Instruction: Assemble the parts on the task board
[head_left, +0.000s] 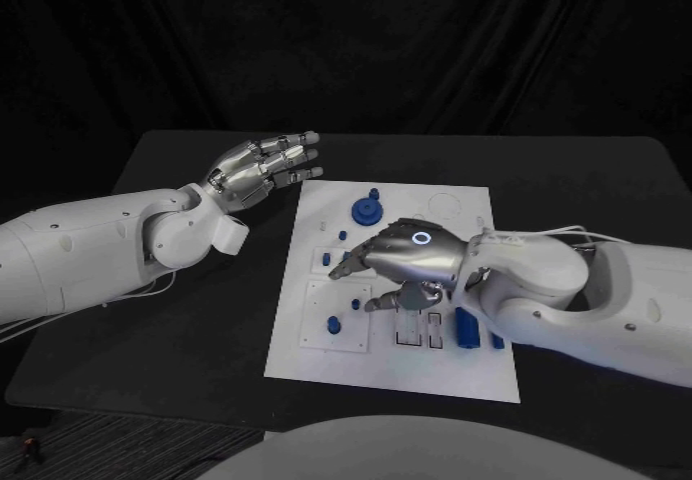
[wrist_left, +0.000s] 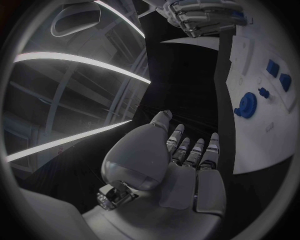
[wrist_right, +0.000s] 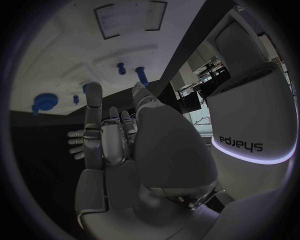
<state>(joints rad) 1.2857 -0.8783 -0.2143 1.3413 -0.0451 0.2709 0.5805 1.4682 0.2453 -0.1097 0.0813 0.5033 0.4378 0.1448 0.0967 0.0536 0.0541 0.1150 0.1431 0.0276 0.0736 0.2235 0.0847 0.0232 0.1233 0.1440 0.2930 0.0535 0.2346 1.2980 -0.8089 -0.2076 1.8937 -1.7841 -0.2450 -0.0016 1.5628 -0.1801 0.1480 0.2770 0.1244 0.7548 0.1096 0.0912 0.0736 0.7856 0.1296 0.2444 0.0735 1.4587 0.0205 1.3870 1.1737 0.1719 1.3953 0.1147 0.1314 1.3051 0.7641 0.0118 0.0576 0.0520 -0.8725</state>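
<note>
The white task board (head_left: 433, 372) lies in the middle of the black worktop (head_left: 173, 350), its long sides running from the near edge toward the far edge. Small blue parts are spread over it: a blue gear-like part (head_left: 368, 209) near the board's far end, a small round blue part (head_left: 333, 324) toward its near left side, and an upright blue bar (head_left: 466, 327) near its right side. The right robot hand (head_left: 400, 258) is held low over the middle of the board, fingers curled downward toward the parts there; nothing is pinched between them, the thumb and index fingertips being visibly apart. This posture is judged to be a reach or press at a seat in the board's middle. The left robot hand (head_left: 264, 165) is kept off the board, over the worktop beside the board's far left corner, fingers extended side by side and nothing held, presumably parked clear so the working hand is unobstructed.
</note>
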